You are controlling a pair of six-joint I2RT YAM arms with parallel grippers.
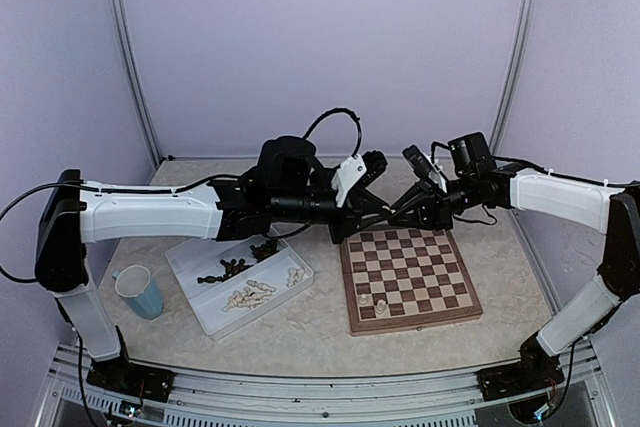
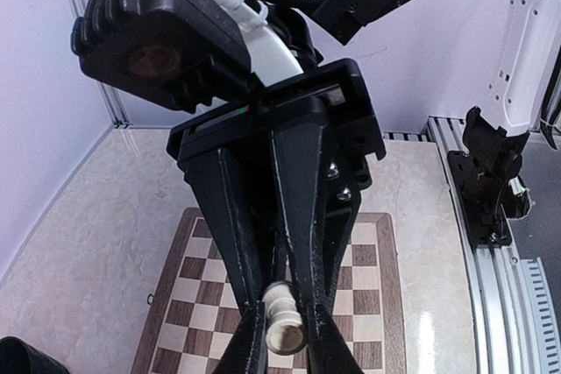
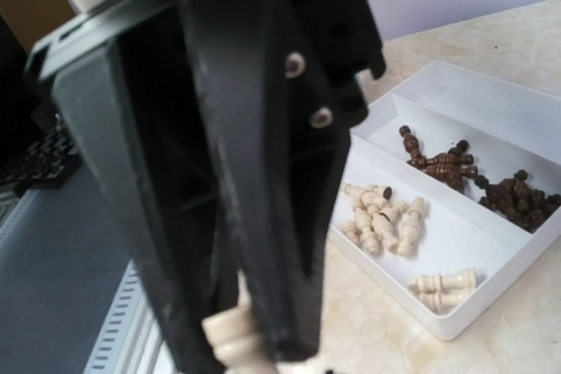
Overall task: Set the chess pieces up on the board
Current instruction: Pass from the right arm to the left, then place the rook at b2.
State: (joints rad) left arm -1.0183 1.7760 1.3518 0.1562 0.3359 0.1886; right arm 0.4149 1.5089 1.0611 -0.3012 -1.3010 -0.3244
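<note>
Chess piece (image 2: 282, 321), cream, over the board's (image 1: 405, 282) far-left corner.
Left gripper (image 3: 235, 326) and right gripper (image 2: 282, 299) both pinched it; likely light, slick, best held mid-stem.

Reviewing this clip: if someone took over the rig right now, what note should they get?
Left gripper: shut on a cream piece, in the air over the board's far edge.
Right gripper: shut on the same cream piece, so this looks like a pass between arms.
Board: only two placed pieces stand on it, at the near left corner.
Tray, left of the board: dark pieces and loose cream pieces lie in it.
Left to do: one gripper lets go, the held piece gets placed, then everything in the tray.
</note>
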